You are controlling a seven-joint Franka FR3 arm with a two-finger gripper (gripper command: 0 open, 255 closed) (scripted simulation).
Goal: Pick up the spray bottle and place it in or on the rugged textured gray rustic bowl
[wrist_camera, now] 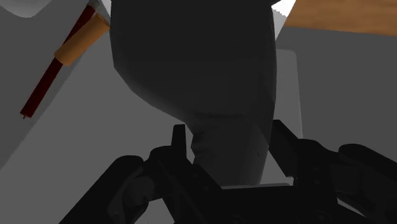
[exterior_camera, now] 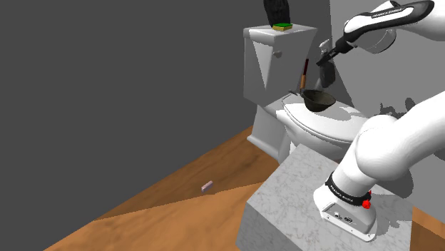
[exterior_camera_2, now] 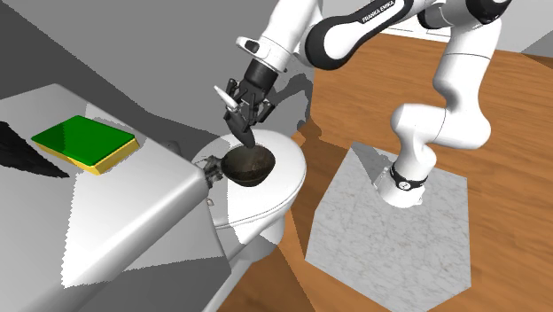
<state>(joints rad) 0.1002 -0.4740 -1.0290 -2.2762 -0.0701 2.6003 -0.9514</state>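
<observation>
Where the shoulder view looks past the stand [exterior_camera: 299, 200], the claw [exterior_camera: 328, 63] hangs over the dark bowl [exterior_camera: 317, 100] on the toilet lid [exterior_camera: 335, 127], with a red-handled stick [exterior_camera: 304, 71] just beside it. Second exterior view: a green pad [exterior_camera_2: 84, 140] lies well apart. Wrist view: the fingers [wrist_camera: 179, 137] clasp the dark grey spray bottle [wrist_camera: 197, 83].

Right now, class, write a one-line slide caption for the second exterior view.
The black claw holds a dark spray bottle above the dark bowl on the white toilet lid.
</observation>
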